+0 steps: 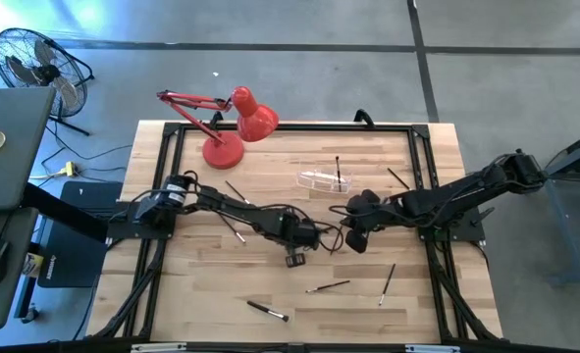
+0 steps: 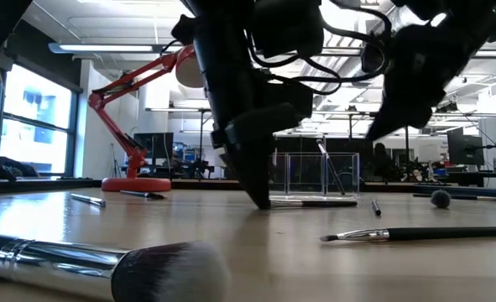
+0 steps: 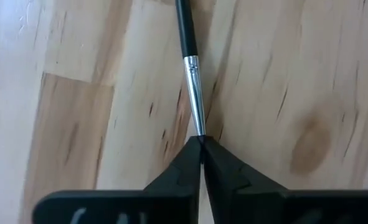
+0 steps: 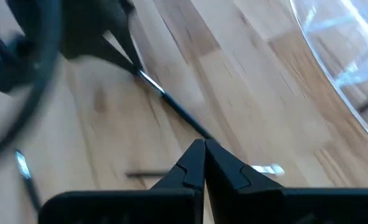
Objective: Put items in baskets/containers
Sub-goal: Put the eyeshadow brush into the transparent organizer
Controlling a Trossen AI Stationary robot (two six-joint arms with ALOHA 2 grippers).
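Left gripper point(image 3: 200, 144) low at mid-table, dark fingers pinched onto the bristle end of a thin black-handled brush with silver ferrule point(image 3: 192, 74), lying flat on the pale wooden table point(image 1: 191, 284). Right gripper point(image 4: 203, 146) just to the right of it, fingers pressed together over the far handle end of that same brush; whether actually clamped on it, cannot tell. Small clear plastic holder point(image 1: 324, 179) farther back, right of the red desk lamp point(image 1: 233, 126), one thin dark brush point(image 1: 338, 169) standing in it. Other thin brushes scattered about: one near the front edge point(image 1: 267, 310), two toward the front right point(image 1: 329, 286) point(image 1: 387, 283), one at the far right by the frame point(image 1: 397, 177), two left of centre near the left arm point(image 1: 236, 191) point(image 1: 234, 229). Large silver-ferruled brush with fluffy pale bristles point(image 2: 105, 267) closest to the low camera
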